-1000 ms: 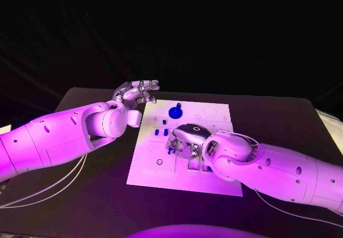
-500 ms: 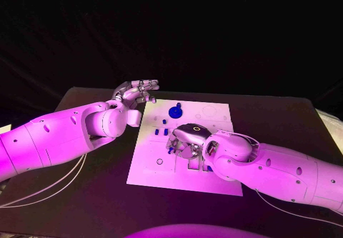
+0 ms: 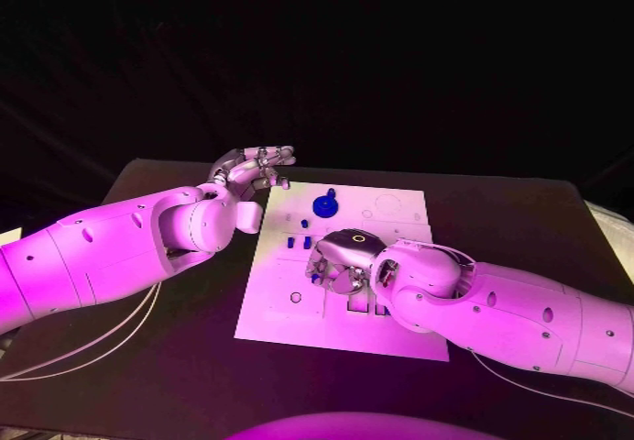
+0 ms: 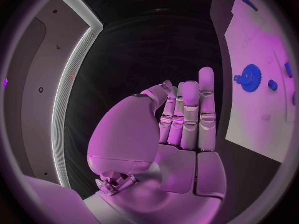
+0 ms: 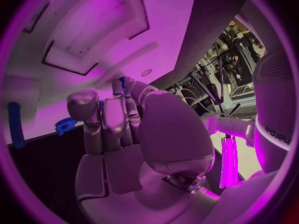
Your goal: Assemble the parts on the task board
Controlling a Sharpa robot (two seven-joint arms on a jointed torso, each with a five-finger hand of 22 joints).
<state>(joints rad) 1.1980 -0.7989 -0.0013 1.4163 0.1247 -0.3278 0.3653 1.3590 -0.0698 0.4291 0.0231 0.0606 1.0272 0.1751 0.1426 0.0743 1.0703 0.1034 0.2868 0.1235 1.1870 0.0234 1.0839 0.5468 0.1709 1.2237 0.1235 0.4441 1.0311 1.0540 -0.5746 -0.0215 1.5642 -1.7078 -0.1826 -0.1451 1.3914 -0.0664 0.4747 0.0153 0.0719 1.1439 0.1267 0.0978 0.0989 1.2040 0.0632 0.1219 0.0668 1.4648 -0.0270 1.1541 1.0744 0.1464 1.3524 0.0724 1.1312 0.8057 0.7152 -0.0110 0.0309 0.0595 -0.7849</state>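
Observation:
The white task board lies in the middle of the black table. On its far part sit a blue gear and small blue pegs. My right hand hovers low over the board's middle, its fingers curled in. In the right wrist view a small blue part shows between the fingertips of the right hand, and it seems pinched there. My left hand is off the board's far left corner, above the table. The left hand's fingers lie close together with the thumb against them, holding nothing.
Another blue piece sits by the slots on the board's near side, beside my right forearm. The right wrist view shows a blue peg and a toothed blue piece on the board. Bare black table surrounds the board.
My right hand has edged slightly toward the board's left side. My left hand has barely moved.

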